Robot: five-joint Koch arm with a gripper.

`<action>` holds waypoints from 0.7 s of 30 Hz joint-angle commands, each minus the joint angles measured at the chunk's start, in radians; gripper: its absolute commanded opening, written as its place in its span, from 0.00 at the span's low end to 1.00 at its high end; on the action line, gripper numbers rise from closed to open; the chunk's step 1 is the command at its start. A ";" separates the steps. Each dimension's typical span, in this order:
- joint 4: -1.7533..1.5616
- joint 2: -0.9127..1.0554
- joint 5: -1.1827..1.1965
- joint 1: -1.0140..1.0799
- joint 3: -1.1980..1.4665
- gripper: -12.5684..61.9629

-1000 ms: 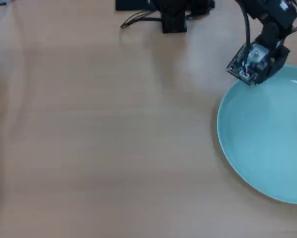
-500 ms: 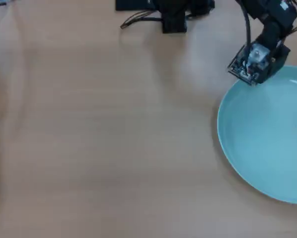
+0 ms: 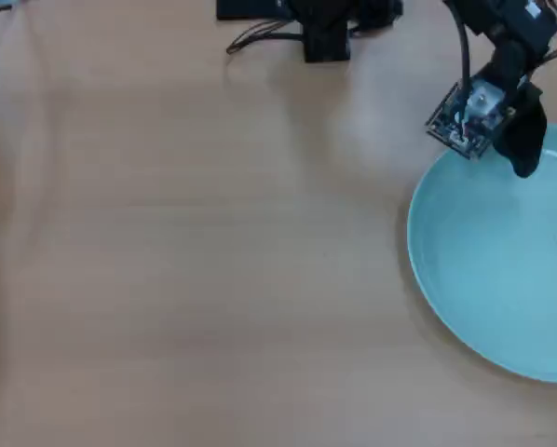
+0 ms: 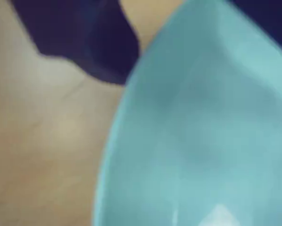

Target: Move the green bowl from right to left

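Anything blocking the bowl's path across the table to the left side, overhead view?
Nothing visible. The green bowl sits at the right edge with the gripper at its upper rim. The table to its left is bare wood; the cables and arm base stay along the top edge, off the straight path.
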 commanded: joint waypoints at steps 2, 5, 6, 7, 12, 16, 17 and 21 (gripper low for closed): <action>0.084 0.025 -0.003 0.018 -0.120 0.77; 0.123 0.060 -0.008 0.086 -0.147 0.77; 0.138 0.078 -0.009 0.101 -0.160 0.77; 0.152 0.100 -0.014 0.120 -0.172 0.77; 0.232 0.239 -0.129 0.233 -0.241 0.77; 0.279 0.373 -0.169 0.353 -0.282 0.77; 0.285 0.402 -0.183 0.385 -0.290 0.77; 0.308 0.489 -0.273 0.476 -0.311 0.77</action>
